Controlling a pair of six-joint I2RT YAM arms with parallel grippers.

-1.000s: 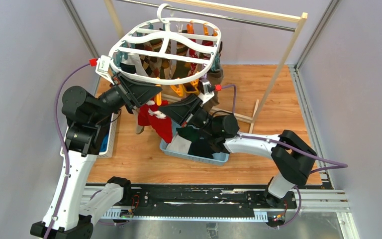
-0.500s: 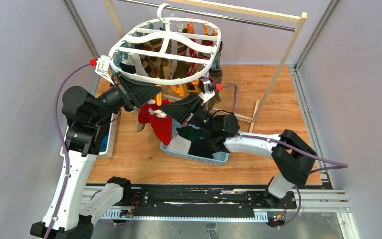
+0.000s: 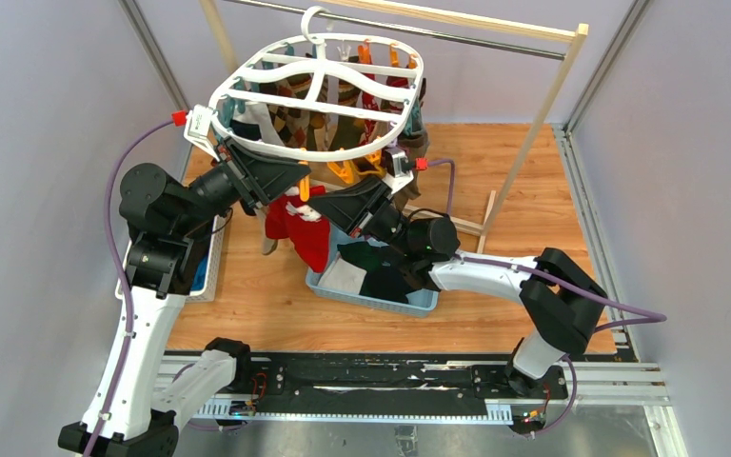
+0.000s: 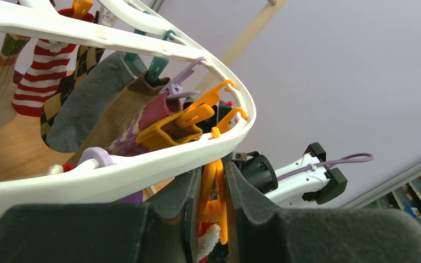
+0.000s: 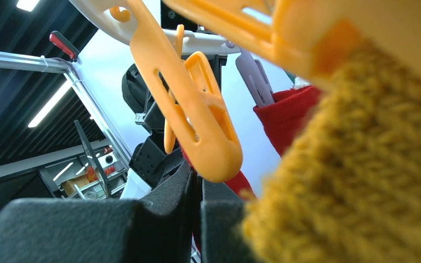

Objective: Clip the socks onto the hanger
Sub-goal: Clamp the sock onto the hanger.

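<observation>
**Top external.** The hanger [image 3: 316, 155] hangs by its hook from the rail, with several socks already pegged along it. The red sock [image 3: 305, 233] droops below its near rim, between the two arms. The left gripper [image 3: 281, 181] reaches under that rim. The right gripper [image 3: 328, 208] meets the sock's upper edge. More socks lie in the basket [image 3: 419, 303].

**Left wrist.** The left gripper [image 4: 214, 171] is narrowed onto an orange peg [image 4: 209, 192] just under the hanger rim [image 4: 142, 170] and is squeezing it.

**Right wrist.** The right gripper [image 5: 197, 189] is fully closed, with red fabric [image 5: 288, 118] at its pads. We judge that it pinches the red sock. An orange peg [image 5: 197, 120] hangs just above, and we cannot tell whether it is the same one.

**Handling.** We judge the sock to be light, limp and likely to fold. It is best held at the cuff, leaving an edge proud of the pads to feed into the peg.
</observation>
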